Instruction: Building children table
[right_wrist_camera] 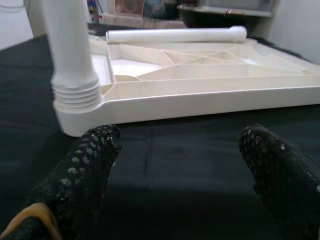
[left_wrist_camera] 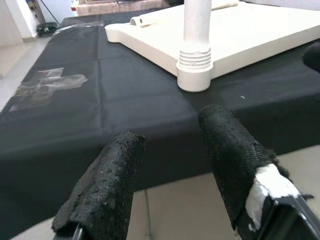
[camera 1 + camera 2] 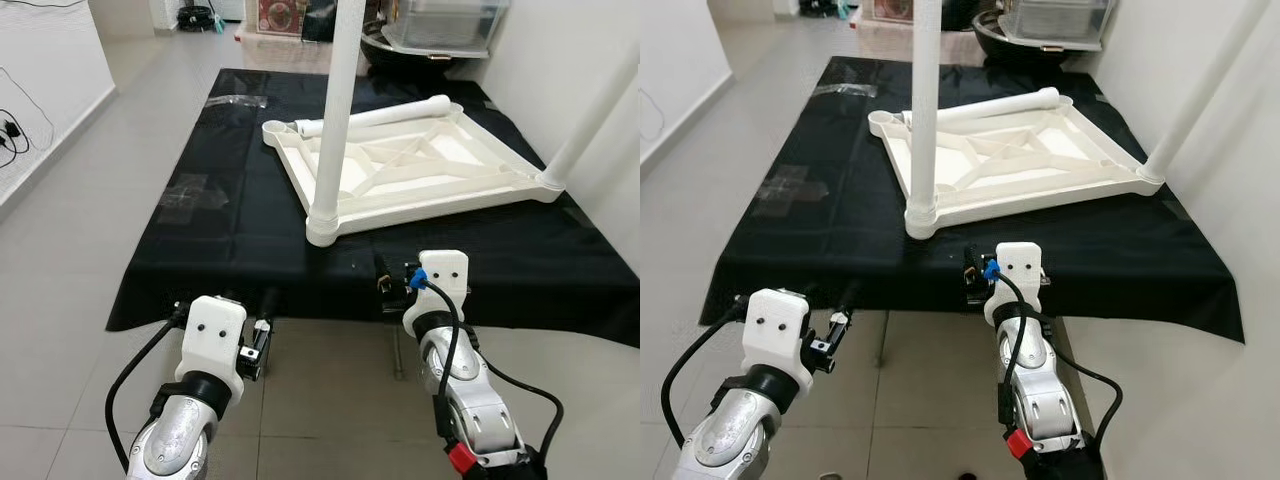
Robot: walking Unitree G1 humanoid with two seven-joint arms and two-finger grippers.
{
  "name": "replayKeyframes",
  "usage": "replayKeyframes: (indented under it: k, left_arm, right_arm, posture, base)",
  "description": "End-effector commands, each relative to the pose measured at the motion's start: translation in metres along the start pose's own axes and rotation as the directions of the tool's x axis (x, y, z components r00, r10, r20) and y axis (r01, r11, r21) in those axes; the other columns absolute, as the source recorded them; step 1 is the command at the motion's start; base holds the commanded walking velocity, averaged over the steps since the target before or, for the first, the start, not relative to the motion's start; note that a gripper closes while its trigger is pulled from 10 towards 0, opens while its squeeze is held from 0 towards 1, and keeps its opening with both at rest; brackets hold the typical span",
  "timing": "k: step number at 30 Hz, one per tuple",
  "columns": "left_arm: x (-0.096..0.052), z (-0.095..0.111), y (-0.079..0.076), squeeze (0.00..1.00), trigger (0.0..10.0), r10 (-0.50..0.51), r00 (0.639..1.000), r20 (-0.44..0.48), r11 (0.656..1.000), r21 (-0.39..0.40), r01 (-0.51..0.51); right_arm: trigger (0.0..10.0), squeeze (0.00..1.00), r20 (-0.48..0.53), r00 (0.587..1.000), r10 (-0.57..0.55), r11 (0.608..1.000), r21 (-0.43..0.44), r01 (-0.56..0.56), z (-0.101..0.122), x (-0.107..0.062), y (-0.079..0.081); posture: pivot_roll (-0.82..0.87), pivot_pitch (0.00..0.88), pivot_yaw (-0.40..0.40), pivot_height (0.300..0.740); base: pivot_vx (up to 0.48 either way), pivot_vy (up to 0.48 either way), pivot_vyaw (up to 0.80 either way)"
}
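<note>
A white plastic table top (image 3: 420, 170) lies upside down on a black cloth (image 3: 220, 240) spread over a raised table (image 3: 90, 230), its ribbed underside facing up; two legs stand upright in its corner sockets, one leg (image 3: 338, 110) at the near left corner and a second leg (image 3: 590, 120) at the right corner; a third leg (image 3: 385, 116) lies loose on its side across the far edge of the top, next to the empty socket at the far left corner; that makes three legs counted, two fitted and one lying free.

Two grippers are in view; the left gripper (image 2: 175, 165) hangs over the near edge of the cloth, to the near left of the table top, its two black fingers (image 2: 235, 150) apart with nothing between them; the right gripper (image 1: 185, 155) is low over the cloth just near of the near left corner socket, its fingers (image 1: 87, 165) spread wide and holding nothing.

Pieces of clear plastic wrap (image 3: 190, 193) lie flat on the left part of the cloth; a clear storage bin (image 3: 440, 25) stands beyond the far edge.
</note>
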State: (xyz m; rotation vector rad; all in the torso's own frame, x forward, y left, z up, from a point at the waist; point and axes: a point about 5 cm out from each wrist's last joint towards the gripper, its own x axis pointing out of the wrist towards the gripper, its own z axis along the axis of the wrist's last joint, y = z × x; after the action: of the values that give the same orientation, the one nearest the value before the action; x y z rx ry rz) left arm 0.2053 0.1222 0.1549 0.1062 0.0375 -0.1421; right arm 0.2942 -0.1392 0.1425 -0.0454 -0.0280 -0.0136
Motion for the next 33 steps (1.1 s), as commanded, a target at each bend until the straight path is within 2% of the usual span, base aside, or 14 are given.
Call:
replayKeyframes:
  k: [1,9,18,22,28,33]
  left_arm:
    - [0.000,-0.003,-0.003,0.00,10.0,-0.005,1.000,-0.009,1.000,0.003,0.005]
    - [0.001,-0.001,0.000,0.00,10.0,0.018,1.000,0.009,1.000,0.013,-0.018]
    - [0.008,0.017,0.008,0.00,10.0,0.071,0.994,0.077,0.997,0.028,-0.074]
    - [0.011,0.022,0.015,0.00,10.0,0.121,0.988,0.097,0.992,0.032,-0.124]
    - [0.013,0.028,0.019,0.00,10.0,0.158,0.980,0.121,0.985,0.048,-0.164]
    - [0.014,0.036,0.030,0.00,10.0,0.214,0.965,0.150,0.973,0.056,-0.225]
  right_arm:
    - [10.0,0.00,-0.018,1.000,-0.014,1.000,-0.007,0.014,-0.003,0.001,-0.004]
    - [10.0,0.00,-0.004,1.000,-0.014,1.000,-0.009,0.014,0.000,0.003,-0.004]
    - [10.0,0.00,0.024,0.999,-0.030,1.000,0.007,0.030,0.008,0.009,-0.008]
    - [10.0,0.00,0.057,0.998,-0.012,1.000,-0.005,0.012,0.016,0.015,-0.008]
    - [10.0,0.00,0.085,0.996,0.013,1.000,-0.016,-0.012,0.022,0.019,-0.004]
    - [10.0,0.00,0.115,0.992,0.052,0.998,0.019,-0.054,0.030,0.024,0.001]
  posture:
    - [0.13,0.054,-0.060,0.740]
    - [0.13,0.044,-0.061,0.740]
    - [0.13,0.039,-0.065,0.740]
    - [0.13,0.047,-0.070,0.740]
    - [0.13,0.048,-0.073,0.740]
    - [0.13,0.054,-0.078,0.740]
  base:
    - [-0.304,0.000,0.00]
    - [-0.071,0.000,0.00]
    - [0.000,0.000,0.00]
    - [0.000,0.000,-0.63]
    - [0.000,0.000,0.00]
    - [0.000,0.000,0.00]
